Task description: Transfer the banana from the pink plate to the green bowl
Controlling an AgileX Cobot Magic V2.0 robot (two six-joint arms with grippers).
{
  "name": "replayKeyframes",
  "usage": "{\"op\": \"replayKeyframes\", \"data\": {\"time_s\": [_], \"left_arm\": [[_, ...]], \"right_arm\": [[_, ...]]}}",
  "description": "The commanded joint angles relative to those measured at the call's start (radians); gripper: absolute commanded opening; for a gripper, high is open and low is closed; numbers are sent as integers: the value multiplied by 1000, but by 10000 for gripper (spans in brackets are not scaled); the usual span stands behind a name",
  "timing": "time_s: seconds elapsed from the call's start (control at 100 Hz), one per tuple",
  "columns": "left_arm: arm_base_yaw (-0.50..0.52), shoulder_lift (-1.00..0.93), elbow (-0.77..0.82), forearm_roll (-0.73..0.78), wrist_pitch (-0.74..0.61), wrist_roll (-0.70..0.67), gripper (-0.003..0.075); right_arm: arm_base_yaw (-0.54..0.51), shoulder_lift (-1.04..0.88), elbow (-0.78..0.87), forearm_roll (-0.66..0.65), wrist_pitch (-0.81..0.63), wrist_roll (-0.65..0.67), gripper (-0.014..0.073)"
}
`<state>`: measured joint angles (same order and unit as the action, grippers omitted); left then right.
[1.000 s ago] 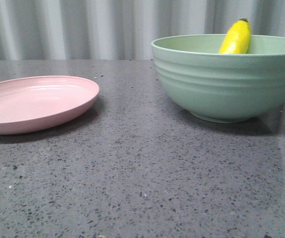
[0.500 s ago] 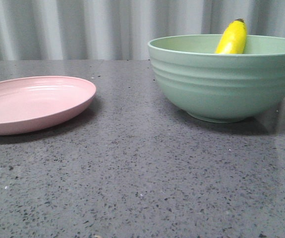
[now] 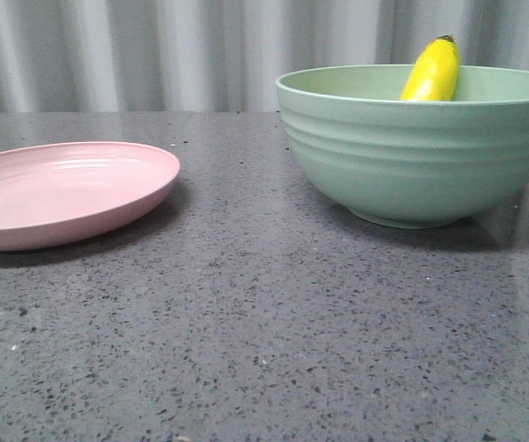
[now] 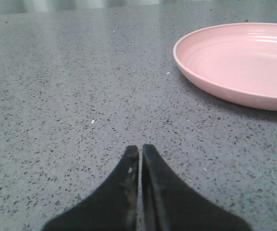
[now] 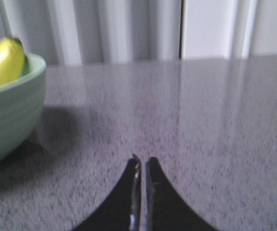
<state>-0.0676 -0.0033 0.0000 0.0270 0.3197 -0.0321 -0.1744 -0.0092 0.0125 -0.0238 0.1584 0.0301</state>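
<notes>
- The left gripper (image 4: 139,150) has its fingers pressed together, holding nothing, low over the speckled grey table (image 3: 264,322).
- The right gripper (image 5: 141,162) is clenched too, also empty-handed.
- The banana (image 3: 432,70) leans inside the green bowl (image 3: 420,147), dark tip up.
- The pink plate (image 3: 62,191) sits bare, well apart from the bowl.

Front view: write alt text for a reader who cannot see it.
A yellow banana leans inside a large ridged green bowl at right, its dark tip poking above the rim. An empty pink plate sits apart at left on a grey speckled table; no arm or tool appears in this view.
</notes>
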Motion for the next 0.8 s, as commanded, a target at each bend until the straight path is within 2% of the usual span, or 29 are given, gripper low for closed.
{"op": "replayKeyframes", "data": {"time_s": [0.0,0.18,0.79], "left_arm": [[3,-29,11,-1,-62,-8,-20],[3,-29,11,-1,-62,-8,-20],[3,-29,11,-1,-62,-8,-20]], "right_arm": [[-6,-23,20,-11,2,3,-64],[-6,-23,20,-17,134,-3,-64],[-6,-23,20,-17,134,-3,-64]]}}
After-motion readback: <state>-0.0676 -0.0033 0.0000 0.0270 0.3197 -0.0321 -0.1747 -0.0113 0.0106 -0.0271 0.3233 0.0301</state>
